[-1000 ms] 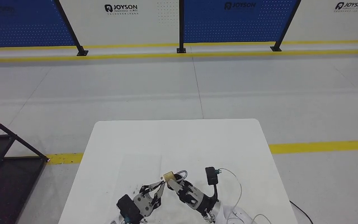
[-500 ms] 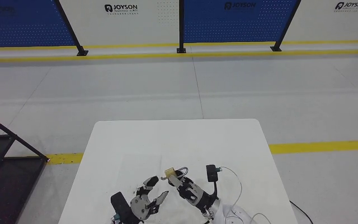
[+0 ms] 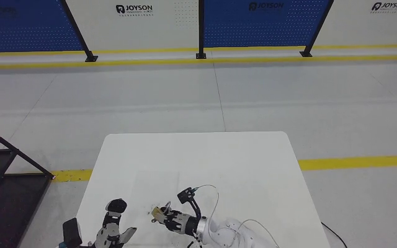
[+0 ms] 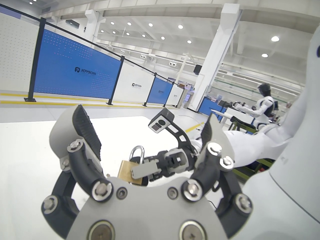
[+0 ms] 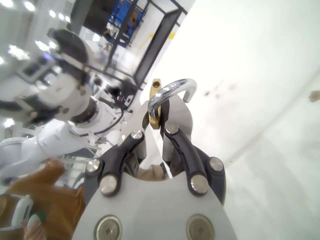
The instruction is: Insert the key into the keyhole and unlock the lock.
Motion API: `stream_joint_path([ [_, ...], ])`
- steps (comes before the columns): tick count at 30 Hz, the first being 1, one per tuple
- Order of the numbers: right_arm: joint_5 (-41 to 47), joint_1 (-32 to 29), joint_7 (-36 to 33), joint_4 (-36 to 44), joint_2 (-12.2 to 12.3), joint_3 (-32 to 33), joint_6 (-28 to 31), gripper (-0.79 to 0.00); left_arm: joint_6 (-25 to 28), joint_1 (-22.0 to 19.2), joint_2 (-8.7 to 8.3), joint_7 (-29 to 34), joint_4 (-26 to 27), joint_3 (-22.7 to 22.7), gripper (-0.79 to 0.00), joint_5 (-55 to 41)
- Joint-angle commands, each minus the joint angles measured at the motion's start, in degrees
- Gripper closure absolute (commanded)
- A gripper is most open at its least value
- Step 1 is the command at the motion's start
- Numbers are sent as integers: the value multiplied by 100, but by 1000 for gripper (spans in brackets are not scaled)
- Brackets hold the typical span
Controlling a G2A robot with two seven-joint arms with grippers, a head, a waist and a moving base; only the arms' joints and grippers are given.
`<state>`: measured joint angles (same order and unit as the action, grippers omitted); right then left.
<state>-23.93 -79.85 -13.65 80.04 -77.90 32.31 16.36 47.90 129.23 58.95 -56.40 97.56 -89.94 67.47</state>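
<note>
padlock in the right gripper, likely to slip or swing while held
Probably heavy for its size: the padlock looks solid brass. Its polished shackle looks slippery and, hanging open, may pivot. The right gripper pinches the flat body, likely a steadier hold.

The padlock (image 5: pixel 162 89) sits pinched between the pads of the right gripper (image 5: pixel 160 107), so most of its brass body is hidden in the right wrist view, and its keyhole face is hidden with it; in the left wrist view the near part of the brass body lies behind the base plate of the left gripper (image 4: pixel 144 116), and a grey finger of the right gripper covers part of its face; in the top view the padlock is too small to tell whether it is open or locked, and the left gripper is partly cut off by the near edge; a small tan thing (image 5: pixel 313 96) on the white surface is blurred and clipped by the picture's edge, so what it is cannot be told.
</note>
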Motion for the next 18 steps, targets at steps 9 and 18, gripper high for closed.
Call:
stream_joint_path([
  [9, 163, 683, 84, -937, -582, -686, -825, -175, 109, 31, -32, 109, -80, -33, -785, -147],
  [18, 134, 851, 26, -1213, -808, -829, -1169, -317, 109, 31, -32, 109, -80, -33, -785, -147],
])
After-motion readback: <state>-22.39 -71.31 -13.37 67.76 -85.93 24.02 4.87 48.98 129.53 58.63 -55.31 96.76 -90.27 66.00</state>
